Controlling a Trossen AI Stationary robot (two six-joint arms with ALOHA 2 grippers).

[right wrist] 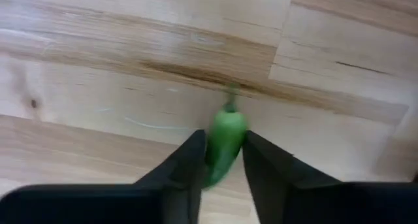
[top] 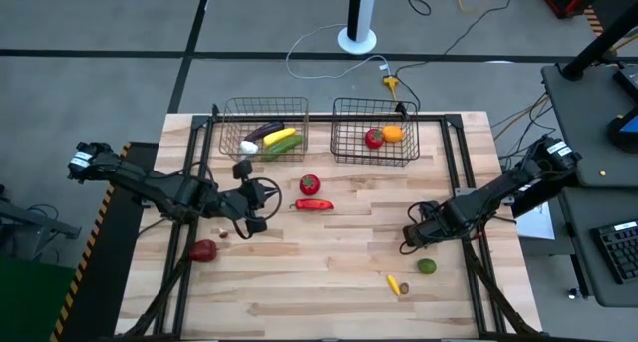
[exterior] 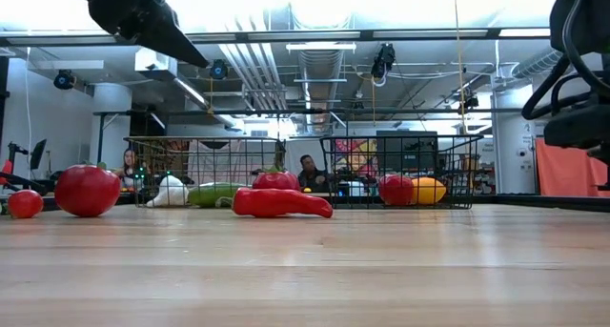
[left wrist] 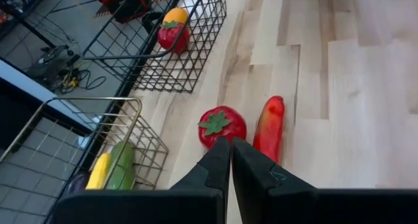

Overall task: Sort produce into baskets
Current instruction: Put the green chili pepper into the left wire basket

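My right gripper (right wrist: 223, 140) points straight down at the table's right part (top: 411, 234) and is shut on a small green vegetable with a stem (right wrist: 227, 127). My left gripper (left wrist: 230, 152) hangs shut above the table's left middle (top: 254, 197) and holds nothing; ahead of it a red tomato (left wrist: 222, 125) and a long red pepper (left wrist: 269, 127) lie on the boards. The copper basket (top: 231, 111) holds garlic, eggplant, corn and cucumber. The dark basket (top: 349, 155) holds a red piece and an orange. My right gripper pinches the green vegetable's two sides (right wrist: 214, 152) between its two fingers, below the stem. The fingers come from above, pointing down. The piece sits at the level of the boards; whether it is lifted I cannot tell.
Loose on the table lie a red piece (top: 203, 249) at the near left, a green round fruit (top: 427, 266) and a small yellow corn (top: 394, 283) at the near right. Both baskets stand at the far edge. Bare boards fill the middle and near side.
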